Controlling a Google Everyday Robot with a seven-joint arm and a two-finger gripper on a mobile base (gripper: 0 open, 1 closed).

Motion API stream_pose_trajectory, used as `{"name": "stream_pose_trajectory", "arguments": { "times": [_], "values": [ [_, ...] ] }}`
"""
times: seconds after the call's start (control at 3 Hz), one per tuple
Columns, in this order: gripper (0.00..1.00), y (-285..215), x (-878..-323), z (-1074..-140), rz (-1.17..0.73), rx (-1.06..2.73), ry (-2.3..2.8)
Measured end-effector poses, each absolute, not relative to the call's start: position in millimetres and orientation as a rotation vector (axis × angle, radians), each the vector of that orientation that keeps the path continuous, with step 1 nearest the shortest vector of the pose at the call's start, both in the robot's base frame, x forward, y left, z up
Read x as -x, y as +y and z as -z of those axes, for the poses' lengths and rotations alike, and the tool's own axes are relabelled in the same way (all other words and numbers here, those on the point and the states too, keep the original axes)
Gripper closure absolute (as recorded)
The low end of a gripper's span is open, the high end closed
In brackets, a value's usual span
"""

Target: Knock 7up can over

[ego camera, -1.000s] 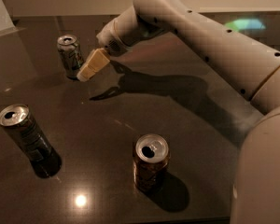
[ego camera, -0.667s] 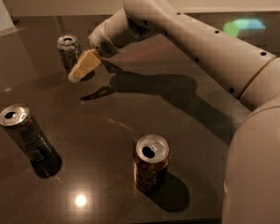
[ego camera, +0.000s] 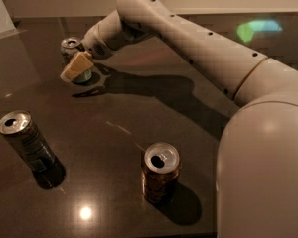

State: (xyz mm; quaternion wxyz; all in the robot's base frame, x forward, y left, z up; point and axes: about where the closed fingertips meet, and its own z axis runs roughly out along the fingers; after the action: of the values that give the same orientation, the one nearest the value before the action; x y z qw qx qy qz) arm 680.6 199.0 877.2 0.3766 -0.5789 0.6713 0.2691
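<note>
The 7up can stands upright in the upper left of the frame on the dark counter, pale silver with a shiny top. The gripper is right against its front, jaws still wide open and starting to close. The contact step looks in hand; next calls for a firm grip

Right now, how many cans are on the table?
3. The 7up can stands far left, partly behind the gripper; the dark can stands near left; the brown-orange can stands near the middle. The arm could hide more.
</note>
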Motion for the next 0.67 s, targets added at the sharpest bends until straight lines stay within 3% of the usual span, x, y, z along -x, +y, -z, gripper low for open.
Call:
{"name": "stream_pose_trajectory", "arguments": {
  "times": [0.67],
  "values": [
    [0.64, 199.6, -684.0, -891.7, -0.731, 1.442, 1.763]
  ]
}}
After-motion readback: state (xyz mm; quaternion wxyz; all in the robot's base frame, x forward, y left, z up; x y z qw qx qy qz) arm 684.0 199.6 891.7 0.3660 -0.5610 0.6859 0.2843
